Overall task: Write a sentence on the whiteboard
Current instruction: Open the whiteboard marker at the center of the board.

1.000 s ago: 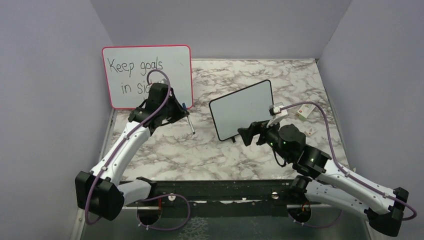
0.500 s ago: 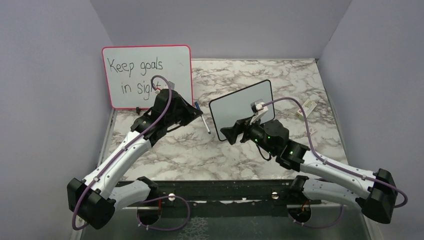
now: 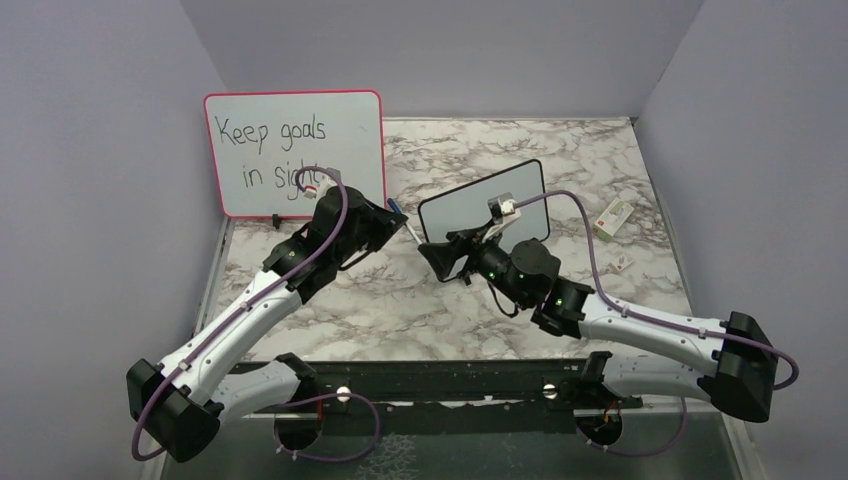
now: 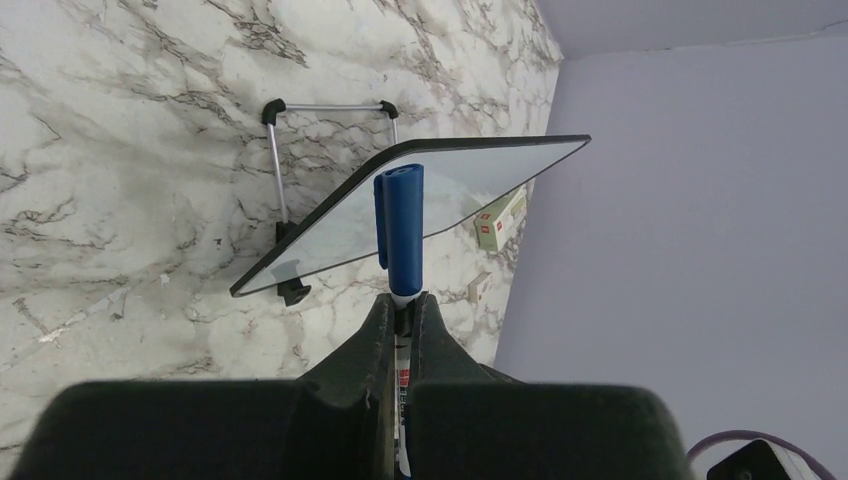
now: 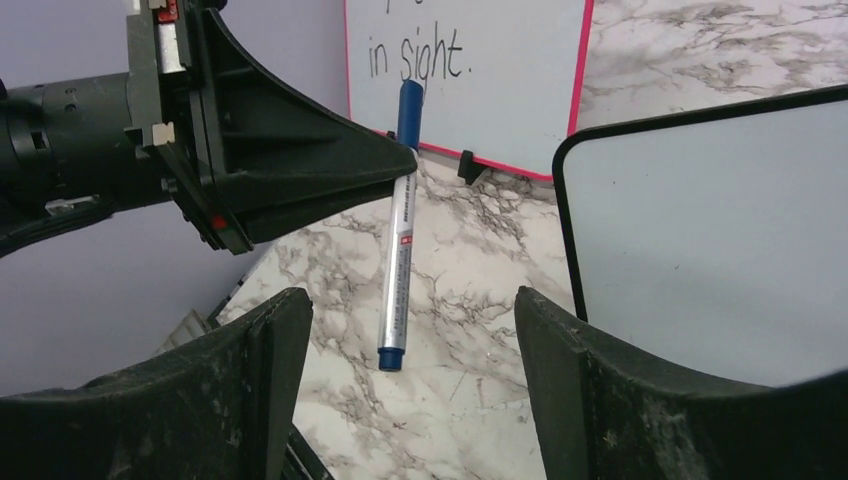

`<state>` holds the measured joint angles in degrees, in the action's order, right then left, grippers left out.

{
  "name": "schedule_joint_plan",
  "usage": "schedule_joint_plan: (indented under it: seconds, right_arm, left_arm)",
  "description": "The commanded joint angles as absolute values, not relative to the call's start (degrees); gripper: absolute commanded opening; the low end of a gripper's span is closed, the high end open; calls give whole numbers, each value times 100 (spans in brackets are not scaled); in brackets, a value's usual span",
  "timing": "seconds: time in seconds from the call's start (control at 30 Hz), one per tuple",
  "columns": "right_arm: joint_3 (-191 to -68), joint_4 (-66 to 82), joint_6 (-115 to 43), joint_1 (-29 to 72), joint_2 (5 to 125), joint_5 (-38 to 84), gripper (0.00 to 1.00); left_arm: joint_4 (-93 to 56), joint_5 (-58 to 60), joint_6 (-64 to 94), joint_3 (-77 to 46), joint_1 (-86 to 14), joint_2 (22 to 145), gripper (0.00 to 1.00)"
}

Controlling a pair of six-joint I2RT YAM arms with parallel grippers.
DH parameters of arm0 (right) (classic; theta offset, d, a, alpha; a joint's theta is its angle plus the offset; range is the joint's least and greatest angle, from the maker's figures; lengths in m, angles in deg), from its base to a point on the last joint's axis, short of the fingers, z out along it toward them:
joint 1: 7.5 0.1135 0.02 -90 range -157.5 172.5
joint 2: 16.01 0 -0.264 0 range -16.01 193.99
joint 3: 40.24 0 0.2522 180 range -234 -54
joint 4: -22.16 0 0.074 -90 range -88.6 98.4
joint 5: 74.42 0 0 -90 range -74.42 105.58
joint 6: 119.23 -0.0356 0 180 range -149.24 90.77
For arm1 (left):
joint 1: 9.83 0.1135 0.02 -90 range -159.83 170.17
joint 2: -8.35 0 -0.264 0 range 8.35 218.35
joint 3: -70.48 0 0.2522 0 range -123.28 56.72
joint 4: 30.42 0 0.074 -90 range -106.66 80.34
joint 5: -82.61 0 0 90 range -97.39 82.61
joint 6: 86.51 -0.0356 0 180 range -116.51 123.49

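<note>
Gripping a marker (image 5: 398,260) just below its blue cap, the left gripper (image 4: 402,308) has its two fingers pressed tight on the silver barrel. The barrel hangs down below the fingers and ends in a blue tip above the table (image 3: 400,310). The right gripper (image 3: 440,256) points at it from the other side with its jaws spread wide and nothing held. In the right wrist view the marker shows in the gap between the jaws, a little ahead of the fingertips; whether it reaches in between them cannot be told.

The whiteboard (image 3: 475,210), with its thin black frame, stands on the marble table right of centre, leaning back on a wire stand. Its face is plain white. The right arm crosses in front of its lower edge, and the left gripper with the marker is just beside its left corner.

A larger pink-framed board (image 3: 290,130) stands at the back left against the wall, with "Keep goals in sight." on it in black handwriting. A small box (image 3: 611,215) lies near the right wall, well apart from both grippers
</note>
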<state>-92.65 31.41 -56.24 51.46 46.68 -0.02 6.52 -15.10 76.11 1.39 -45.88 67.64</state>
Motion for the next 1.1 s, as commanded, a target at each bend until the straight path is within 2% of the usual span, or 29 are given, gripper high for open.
schedule_joint_plan:
  seconds: [0.0, 0.13, 0.23, 0.8, 1.07]
  right_arm:
    - [-9613, 3460, -5787, 5218, 4845, -364, 77]
    - [-9721, 3527, -5817, 5218, 5007, -380, 74]
    - [-9804, 3510, -5848, 5216, 5141, -438, 66]
    - [-10054, 3609, -5960, 5213, 5710, -451, 43]
    - [-10022, 3680, -5982, 5218, 5729, -571, 39]
  left_arm:
    - [531, -1925, 8222, 100, -4701, 6676, 0]
    - [505, -1853, 8537, 102, -4752, 6736, 0]
    - [504, -1841, 8722, 83, -4767, 6750, 0]
    - [470, -1856, 9083, 38, -4850, 6828, 0]
    - [415, -1807, 9139, 86, -4886, 6850, 0]
